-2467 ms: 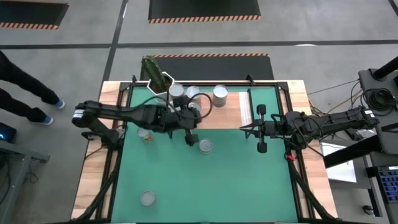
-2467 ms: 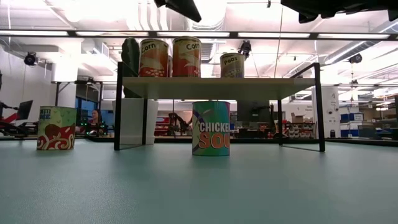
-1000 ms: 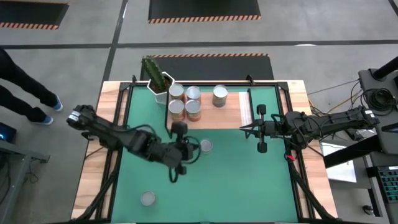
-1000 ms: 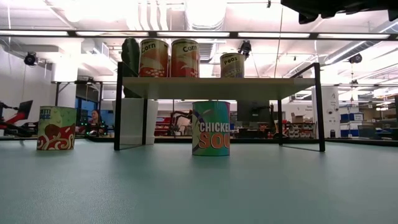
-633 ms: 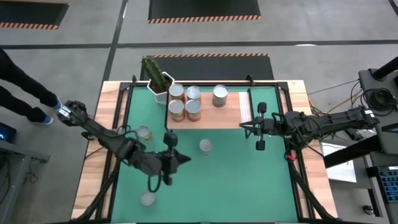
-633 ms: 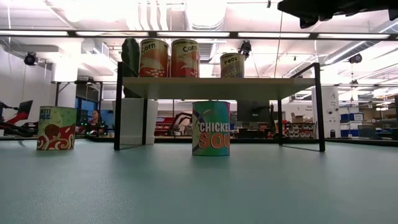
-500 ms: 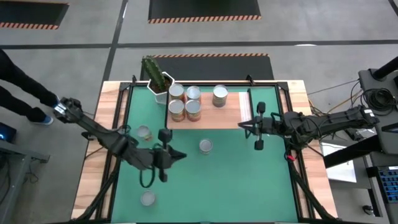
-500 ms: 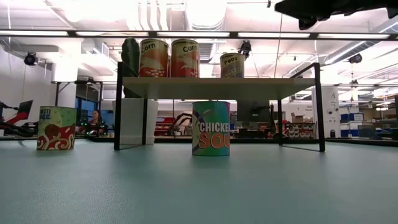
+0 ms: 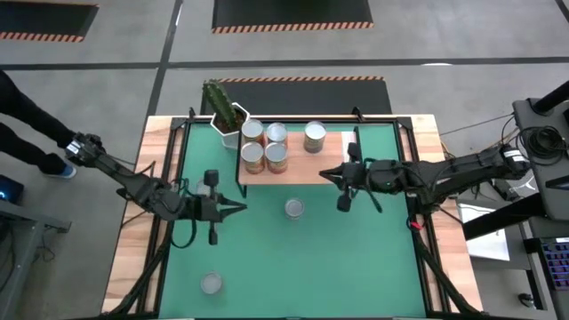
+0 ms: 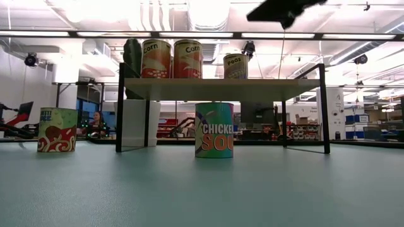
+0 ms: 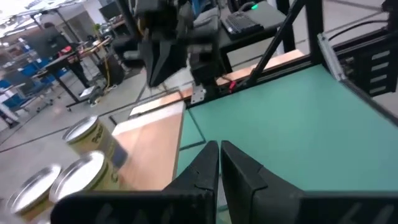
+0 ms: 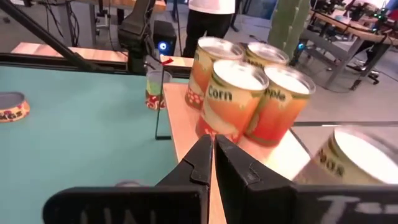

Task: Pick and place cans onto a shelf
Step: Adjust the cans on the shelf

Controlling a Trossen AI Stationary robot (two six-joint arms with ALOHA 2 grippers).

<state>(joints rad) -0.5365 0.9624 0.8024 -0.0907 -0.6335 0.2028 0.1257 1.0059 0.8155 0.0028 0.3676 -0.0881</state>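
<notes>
The light-wood shelf (image 9: 307,164) stands at the far side of the green mat. Several cans stand on it: a tight group (image 9: 265,144) at its left and one apart (image 9: 315,135); the low view shows two "Corn" cans (image 10: 173,58) and a "Peas" can (image 10: 235,65). A soup can (image 9: 293,208) (image 10: 214,129) stands on the mat before the shelf. Another can (image 10: 57,129) stands at the left, and one (image 9: 211,283) stands near the front. My left gripper (image 9: 242,209) is shut and empty over the mat's left. My right gripper (image 9: 325,176) is shut and empty, high over the shelf's front edge.
A cactus in a white pot (image 9: 224,111) stands at the shelf's far left corner. The shelf's black legs (image 10: 118,107) stand on the mat. A person (image 9: 31,124) stands beyond the table's left edge. Open mat (image 9: 338,267) lies at the front right.
My left gripper has drawn back from the mat's middle toward the table's left edge and turned so that its fingers point toward the right. My right gripper has gone toward the table's left, over the shelf's front edge. The right-hand "Corn" can on the shelf has shifted slightly.
</notes>
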